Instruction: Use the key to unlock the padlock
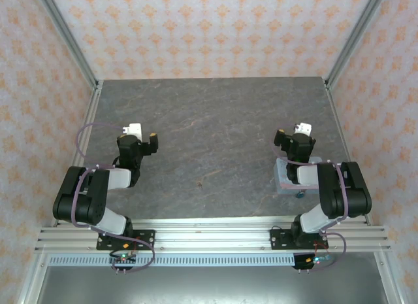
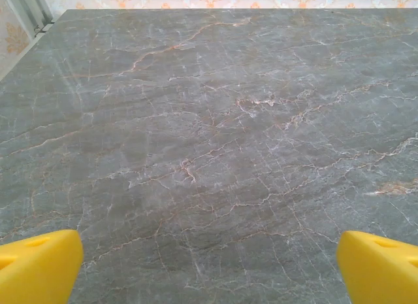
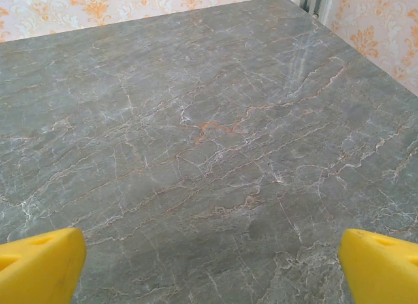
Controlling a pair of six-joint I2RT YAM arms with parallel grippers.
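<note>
A tiny dark padlock (image 1: 299, 194) peeks out at the near edge of the pale blue tin, under my right arm, too small to make out in detail. The key is out of view. My left gripper (image 1: 139, 134) hovers over the left of the table, open; in the left wrist view its yellow fingertips (image 2: 39, 265) stand far apart over bare marble, the left gripper (image 2: 209, 268) holding nothing. My right gripper (image 1: 294, 131) is over the right side, just beyond the tin. It is open too, the right gripper (image 3: 209, 268) with yellow fingertips (image 3: 382, 268) wide and nothing between them.
A pale blue square tin (image 1: 285, 175) lies on the grey marble table (image 1: 215, 140), mostly covered by my right forearm. Metal frame posts (image 1: 349, 42) and patterned walls close in the table on the left, right and far sides.
</note>
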